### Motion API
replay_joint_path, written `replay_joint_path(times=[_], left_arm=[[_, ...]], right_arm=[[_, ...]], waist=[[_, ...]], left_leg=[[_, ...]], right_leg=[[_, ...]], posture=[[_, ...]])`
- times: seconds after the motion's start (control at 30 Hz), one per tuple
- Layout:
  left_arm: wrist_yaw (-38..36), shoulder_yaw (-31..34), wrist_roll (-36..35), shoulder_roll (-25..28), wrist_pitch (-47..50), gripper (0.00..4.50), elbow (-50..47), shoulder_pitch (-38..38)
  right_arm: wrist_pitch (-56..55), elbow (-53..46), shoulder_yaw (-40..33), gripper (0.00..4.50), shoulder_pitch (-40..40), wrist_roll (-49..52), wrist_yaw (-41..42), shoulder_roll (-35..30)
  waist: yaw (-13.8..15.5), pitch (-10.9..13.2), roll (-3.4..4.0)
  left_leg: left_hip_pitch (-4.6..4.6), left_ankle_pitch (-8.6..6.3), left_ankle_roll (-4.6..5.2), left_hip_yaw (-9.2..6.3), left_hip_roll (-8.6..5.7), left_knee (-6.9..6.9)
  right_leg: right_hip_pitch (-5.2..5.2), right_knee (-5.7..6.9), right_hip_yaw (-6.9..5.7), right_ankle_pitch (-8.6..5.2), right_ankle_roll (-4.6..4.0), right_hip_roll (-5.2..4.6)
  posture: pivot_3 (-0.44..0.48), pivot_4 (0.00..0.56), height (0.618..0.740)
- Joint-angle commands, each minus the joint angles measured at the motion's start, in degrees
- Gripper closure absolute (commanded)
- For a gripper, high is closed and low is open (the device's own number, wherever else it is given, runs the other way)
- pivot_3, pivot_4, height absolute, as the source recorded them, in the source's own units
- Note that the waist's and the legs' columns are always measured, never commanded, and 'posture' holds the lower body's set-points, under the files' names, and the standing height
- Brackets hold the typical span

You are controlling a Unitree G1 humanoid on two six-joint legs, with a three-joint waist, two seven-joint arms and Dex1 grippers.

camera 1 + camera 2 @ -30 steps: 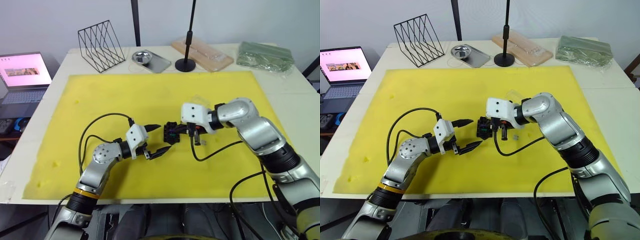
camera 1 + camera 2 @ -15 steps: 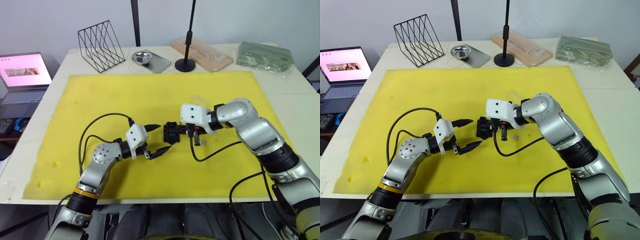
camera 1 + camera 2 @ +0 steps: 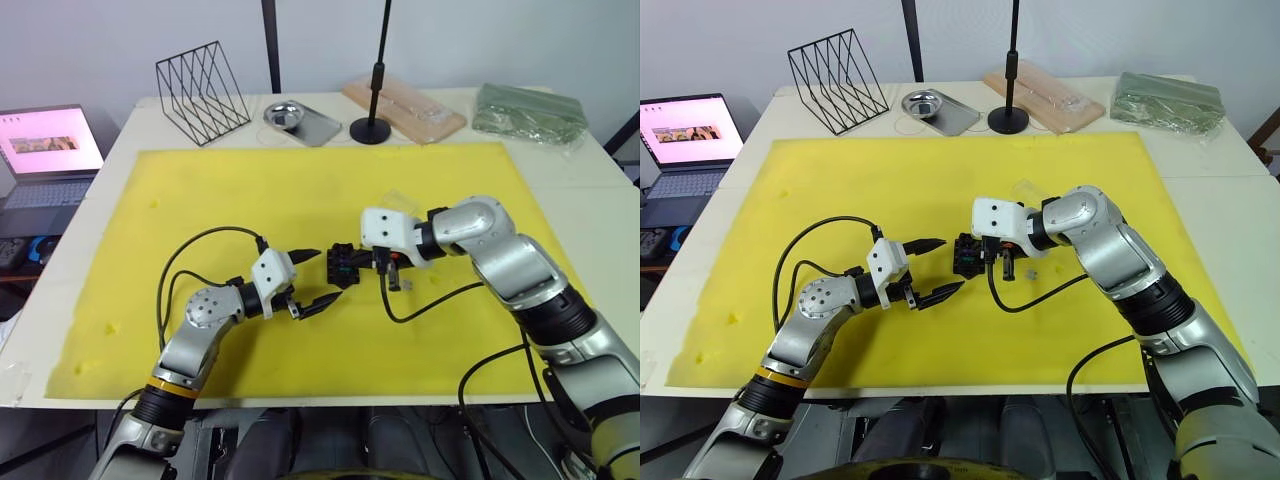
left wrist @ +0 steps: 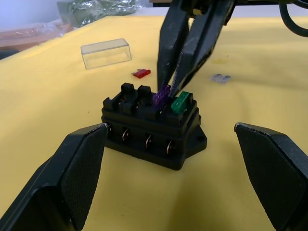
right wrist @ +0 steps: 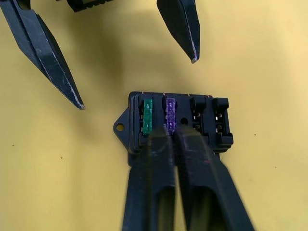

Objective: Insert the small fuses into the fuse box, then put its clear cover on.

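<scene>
The black fuse box (image 3: 343, 265) sits mid-mat, also seen as the fuse box (image 4: 151, 125). A green fuse (image 4: 179, 102) stands in its end slot. Beside it is a purple-tinted small fuse (image 4: 161, 97), seated in a slot. My right gripper (image 5: 171, 132) reaches down onto the box and is shut on this fuse. My left gripper (image 3: 325, 275) is open just left of the box, its fingertips (image 5: 82, 107) apart and touching nothing. A red fuse (image 4: 141, 73), a grey fuse (image 4: 220, 78) and the clear cover (image 4: 106, 52) lie on the mat beyond the box.
The yellow mat (image 3: 250, 190) covers most of the table. Along the back edge are a wire rack (image 3: 203, 90), a metal tray with a bowl (image 3: 300, 120), a black stand base (image 3: 371, 128), a wooden board in a clear tray (image 3: 405, 108) and a green bag (image 3: 530, 112). A laptop (image 3: 50, 150) sits off to the left.
</scene>
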Motion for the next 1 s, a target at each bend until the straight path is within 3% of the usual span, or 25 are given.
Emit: replay_joint_path(times=[0.03,0.07,1.0], left_arm=[[0.03,0.23,0.01,0.00,-1.33,0.00,-1.66,0.04],[0.01,0.20,0.03,-0.02,-1.32,0.00,-1.61,-0.02],[-0.24,0.17,0.12,-0.54,-2.31,0.00,0.54,-1.40]], right_arm=[[0.01,-0.03,-0.81,2.88,-0.97,0.05,-0.10,0.27],[0.11,-0.13,-0.99,2.63,-0.94,0.23,-0.06,0.26],[0.16,-2.40,-5.58,2.63,-2.06,5.19,3.22,-2.23]], waist=[[-0.03,-0.01,0.00],[-0.01,-0.01,0.01],[-0.01,-0.01,0.01]], left_leg=[[0.02,0.00,0.00,0.01,0.00,-0.01],[0.01,0.00,0.00,0.00,0.01,-0.01],[0.00,0.00,0.00,0.02,0.01,-0.01]], right_leg=[[0.00,0.00,0.02,0.00,0.00,0.00],[0.00,0.00,0.01,0.00,0.00,0.01],[-0.02,0.00,0.02,0.00,0.00,0.01]], posture=[[0.000,0.150,0.740],[0.000,0.150,0.740],[0.000,0.150,0.740]])
